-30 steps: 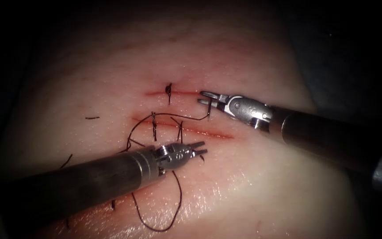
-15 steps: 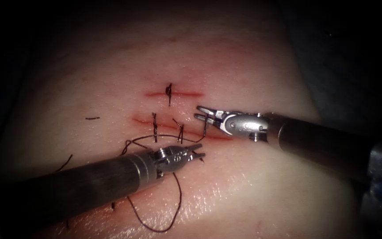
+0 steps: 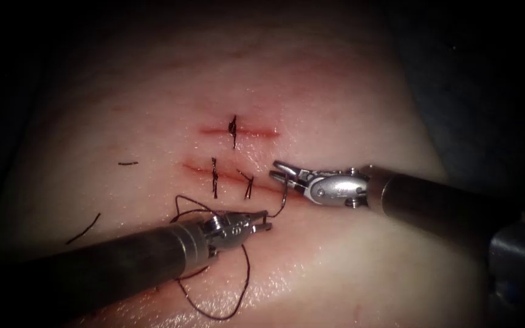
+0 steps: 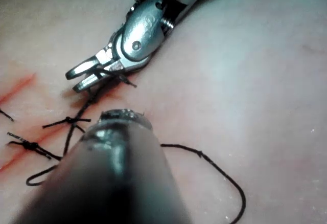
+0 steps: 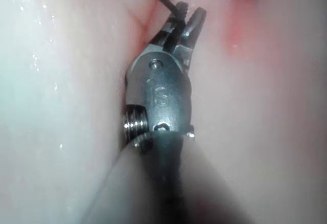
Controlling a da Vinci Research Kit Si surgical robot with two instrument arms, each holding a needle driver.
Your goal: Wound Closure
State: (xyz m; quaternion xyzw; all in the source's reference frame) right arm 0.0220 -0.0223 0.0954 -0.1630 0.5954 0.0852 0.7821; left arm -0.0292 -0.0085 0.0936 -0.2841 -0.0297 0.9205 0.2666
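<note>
**Needle held over the lower cut, both tools close in**

Here's the right arm's silver needle driver [image 3: 282, 174], in from the right above the lower red cut [image 3: 256, 177] in the pale, glistening pork-belly tissue [image 3: 347, 267]. Its two jaws stand slightly parted on the thin dark curved needle [image 3: 284, 193], gripping it near one end; the rest of the curve hangs down out of the jaws, over the right end of that cut. Whether the tip is in the tissue, I can't tell. The right wrist view shows the same tool [image 5: 183, 23], jaws narrowly parted round a dark strand.

Just below, the left arm's silver needle driver [image 3: 265, 220] sits on the near side of the cut, its jaws visibly parted, with the dark suture thread [image 3: 238, 297] running right up to its tip; whether it grips that thread isn't clear. The thread swings away in a wide loop over the tissue toward the viewer.

Two knotted dark stitches [image 3: 214, 177] cross the lower cut, another crosses the short upper red cut [image 3: 238, 130]. Loose cut thread ends [image 3: 83, 229] lie well off to the left
</note>
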